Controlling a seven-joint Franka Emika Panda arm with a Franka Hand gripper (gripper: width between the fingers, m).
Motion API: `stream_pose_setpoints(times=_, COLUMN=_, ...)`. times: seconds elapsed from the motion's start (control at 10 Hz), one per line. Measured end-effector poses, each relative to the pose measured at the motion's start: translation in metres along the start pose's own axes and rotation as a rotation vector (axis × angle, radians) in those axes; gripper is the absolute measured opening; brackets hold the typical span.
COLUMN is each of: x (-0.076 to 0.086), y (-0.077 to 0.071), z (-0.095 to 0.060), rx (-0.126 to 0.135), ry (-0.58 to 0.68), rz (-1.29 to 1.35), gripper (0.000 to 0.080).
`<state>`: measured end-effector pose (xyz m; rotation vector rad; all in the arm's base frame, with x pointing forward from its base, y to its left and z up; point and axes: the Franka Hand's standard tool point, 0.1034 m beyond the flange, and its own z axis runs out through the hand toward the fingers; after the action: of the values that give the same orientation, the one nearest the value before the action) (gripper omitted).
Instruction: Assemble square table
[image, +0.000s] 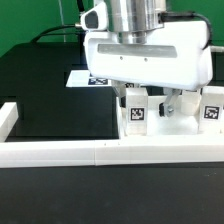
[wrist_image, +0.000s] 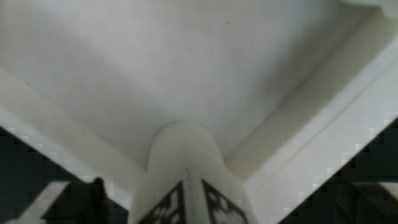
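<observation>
Your end effector (image: 150, 100) seems open near a leg block (wrist_image: 187, 165) over the tabletop (image: 170, 122); misalignment could jam it.

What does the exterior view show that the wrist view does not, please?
Only the exterior view shows the long white border wall, the marker board on the black table, the tagged leg blocks and the arm above the square tabletop. Only the wrist view shows a white leg close up, pointing at the tabletop's underside. Both share the tabletop. The end effector's state is unclear only in the wrist view.
</observation>
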<state>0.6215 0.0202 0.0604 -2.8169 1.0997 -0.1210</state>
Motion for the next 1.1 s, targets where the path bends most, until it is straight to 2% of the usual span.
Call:
stream_pose_setpoints(times=0.2, x=0.003, y=0.002, z=-0.001, rx=-0.006, ry=0.0, rz=-0.211, gripper=0.0648)
stream_pose_setpoints(times=0.3, x=0.013, y=0.003, z=-0.006, rx=-0.019, ry=0.013, rz=-0.389, gripper=0.0649)
stream_pose_setpoints(times=0.5, x=0.015, y=0.003, z=-0.008, rx=-0.053, ry=0.026, rz=-0.663, gripper=0.0649)
stream_pose_setpoints(times=0.6, x=0.015, y=0.003, z=-0.008, rx=-0.067, ry=0.025, rz=-0.756, gripper=0.0649)
stream_pose_setpoints(times=0.7, x=0.015, y=0.003, z=-0.008, rx=-0.065, ry=0.026, rz=-0.736, gripper=0.0649)
stream_pose_setpoints(times=0.8, x=0.015, y=0.003, z=-0.008, rx=-0.065, ry=0.027, rz=-0.715, gripper=0.0542)
stream_pose_setpoints(times=0.9, x=0.015, y=0.003, z=-0.007, rx=-0.065, ry=0.027, rz=-0.714, gripper=0.0542)
stream_pose_setpoints(times=1.0, x=0.015, y=0.002, z=-0.007, rx=-0.062, ry=0.028, rz=-0.662, gripper=0.0361)
stream_pose_setpoints(times=1.1, x=0.015, y=0.003, z=-0.007, rx=-0.06, ry=0.031, rz=-0.574, gripper=0.0285)
